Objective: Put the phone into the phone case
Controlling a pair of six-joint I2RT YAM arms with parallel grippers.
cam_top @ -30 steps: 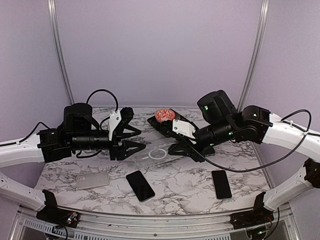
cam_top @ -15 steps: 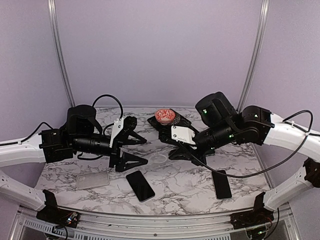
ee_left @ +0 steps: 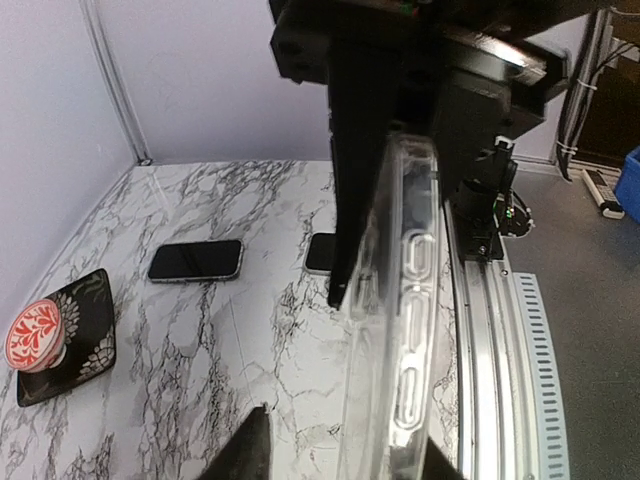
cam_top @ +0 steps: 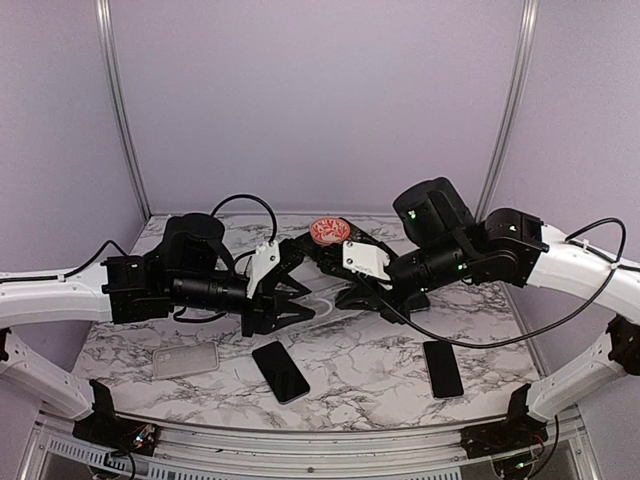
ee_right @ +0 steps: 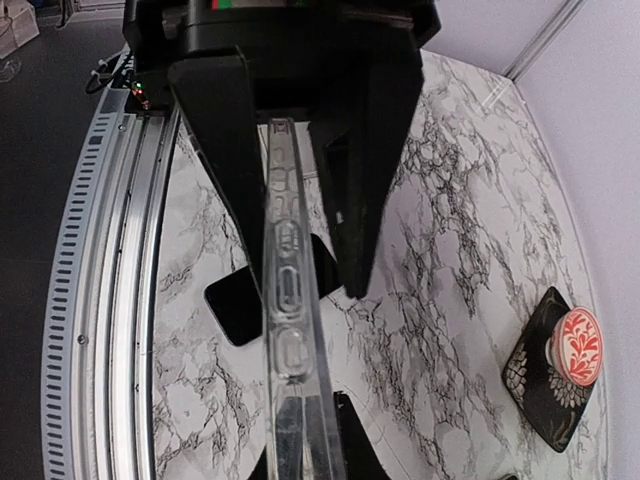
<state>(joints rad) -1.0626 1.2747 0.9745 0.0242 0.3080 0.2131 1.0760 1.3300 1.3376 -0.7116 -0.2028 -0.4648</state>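
The right tool is clamped on one end of the clear plastic phone case, held thin-edged above the marbled worktop. The left tool faces it, jaws parted astride the other end. Nearer than the tools lie a glossy black phone, a second phone under the right arm and a spare clear case. Beyond them a red-patterned bowl sits on a dark plate
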